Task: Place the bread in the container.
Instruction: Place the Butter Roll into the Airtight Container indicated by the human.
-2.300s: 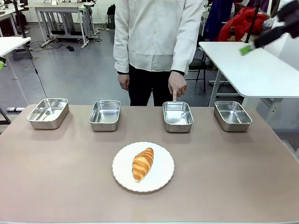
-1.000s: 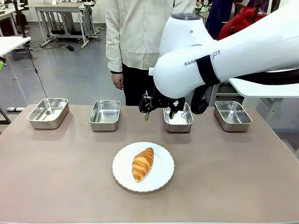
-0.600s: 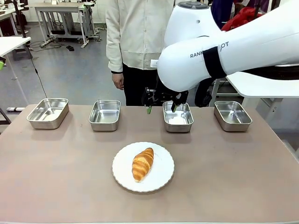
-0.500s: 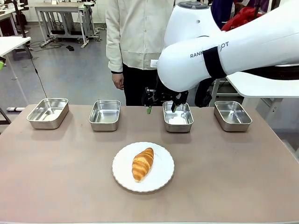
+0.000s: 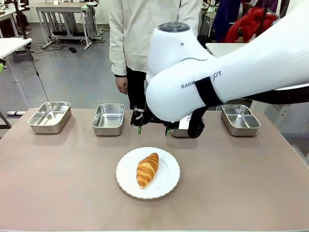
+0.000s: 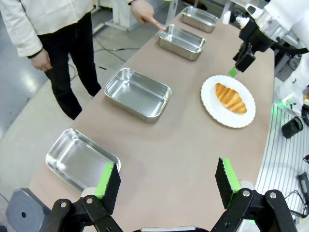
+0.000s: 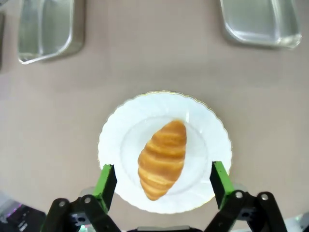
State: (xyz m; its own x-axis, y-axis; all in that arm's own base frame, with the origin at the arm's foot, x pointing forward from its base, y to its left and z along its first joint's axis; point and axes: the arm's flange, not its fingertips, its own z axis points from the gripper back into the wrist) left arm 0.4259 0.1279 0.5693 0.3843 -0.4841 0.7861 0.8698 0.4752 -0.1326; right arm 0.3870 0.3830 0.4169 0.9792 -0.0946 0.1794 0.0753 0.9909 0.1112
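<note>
The bread [image 5: 147, 169] is a golden-brown croissant lying on a round white plate [image 5: 167, 181] at the table's front middle. My right gripper [image 5: 152, 129] hangs open just behind and above the plate. In the right wrist view its green pads [image 7: 106, 182] straddle the bread [image 7: 163, 157] from above, without touching it. A person's hand [image 6: 145, 13] points at the container [image 6: 182, 41], the third steel pan from the left, which also shows at the top right [image 7: 260, 21]. My left gripper [image 6: 167, 181] is open and empty, high over the table's left end.
Other identical steel pans stand along the far edge: two on the left [image 5: 49, 116] [image 5: 108, 119] and one on the right [image 5: 240, 119]. My right arm's bulky white body [image 5: 203, 82] covers the third pan. The person stands at the far side.
My right arm swung in from the right, hovered near the third pan, then moved left and nearer, so its open gripper now sits over the plate. The bread has not moved.
</note>
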